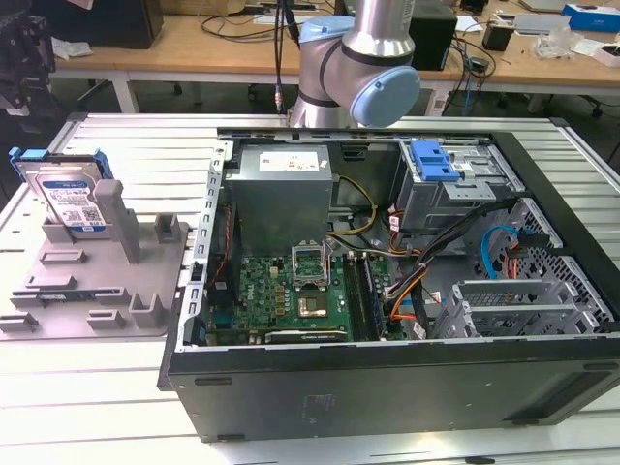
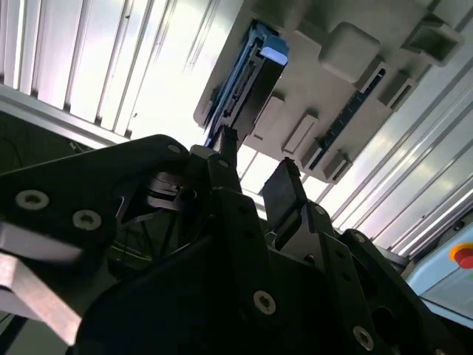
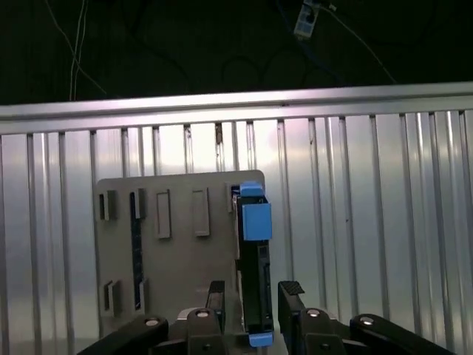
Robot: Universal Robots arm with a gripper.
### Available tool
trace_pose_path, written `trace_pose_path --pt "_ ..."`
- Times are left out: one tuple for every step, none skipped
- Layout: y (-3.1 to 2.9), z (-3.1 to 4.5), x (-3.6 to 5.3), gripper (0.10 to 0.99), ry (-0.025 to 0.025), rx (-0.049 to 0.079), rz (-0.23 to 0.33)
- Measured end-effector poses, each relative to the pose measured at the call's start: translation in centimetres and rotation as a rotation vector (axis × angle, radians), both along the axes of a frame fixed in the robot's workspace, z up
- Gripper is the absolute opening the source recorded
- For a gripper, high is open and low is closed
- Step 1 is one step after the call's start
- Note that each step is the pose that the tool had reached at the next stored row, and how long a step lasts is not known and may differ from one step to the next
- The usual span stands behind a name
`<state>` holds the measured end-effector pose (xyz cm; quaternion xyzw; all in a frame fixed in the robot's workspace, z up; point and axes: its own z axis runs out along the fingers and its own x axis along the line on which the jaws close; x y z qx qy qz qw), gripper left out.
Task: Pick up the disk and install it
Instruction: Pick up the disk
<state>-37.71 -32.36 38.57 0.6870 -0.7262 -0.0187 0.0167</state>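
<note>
End effector (image 3: pixel 253 296) was open fairly wide and holding nothing. Both black fingers (image 3: pixel 290 293) were spread, with a gap on either side of the disk (image 3: pixel 255 259), which the first wrist view caught edge-on right between them. My read is it was hanging above the disk rather than down around it, because in the exterior view the disk (image 1: pixel 68 199) stood on edge with nothing touching it. The second wrist view had the same lineup, with the fingers pointing at the disk (image 2: pixel 247 81).

The disk sat in a slot at the far corner of a grey holder (image 1: pixel 107 291), over at the exterior view's left and well apart from the open computer case (image 1: pixel 387 387).

Handling-wise, I'd guess it's stiff and dense for its size, so no sag, but it wouldn't like a knock or a drop. The flat faces looked like smooth silver metal with a white-and-blue label, so probably a bit slick under the pads. The blue frame around it is plastic and likely flexes some. I'd pinch across the two flat faces, about mid-length near the upper edge, and stay off the blue tab (image 3: pixel 256 220) at the end.

The holder was matte grey with blocky pegs and slots, looked moulded or printed. The worktop (image 1: pixel 126 145) under it was ribbed, shiny aluminium, with long parallel grooves running the whole way.
</note>
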Motion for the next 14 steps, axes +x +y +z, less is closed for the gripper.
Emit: trace_pose_path --pt "0.0 0.0 -0.02 0.42 0.0 0.0 0.0" --pt "0.0 0.0 -0.02 0.42 -0.0001 -0.001 0.0" --pt "0.04 -0.01 -0.03 0.42 -0.0006 -0.002 0.0" --pt "0.09 -0.03 -0.03 0.42 -0.0017 -0.002 0.0" --pt "0.19 -0.07 -0.03 0.42 -0.0077 -0.002 0.0" --pt "0.25 -0.1 -0.03 0.42 -0.0135 -0.003 0.0" --pt "0.33 -0.12 -0.02 0.42 -0.0196 -0.003 0.0" --pt "0.43 -0.17 -0.02 0.42 -0.0262 -0.003 0.0" --pt "0.49 -0.19 -0.03 0.42 -0.0274 -0.003 0.0" --pt "0.62 -0.26 -0.03 0.42 -0.0288 -0.003 0.0" --pt "0.69 -0.42 -0.14 0.42 -0.029 -0.003 0.0" --pt "0.69 -0.5 -0.24 0.42 -0.0291 -0.003 0.0" --pt "0.7 -0.54 -0.36 0.42 -0.0291 -0.003 0.0" --pt "0.72 -0.59 -0.53 0.42 -0.0291 -0.002 0.0"
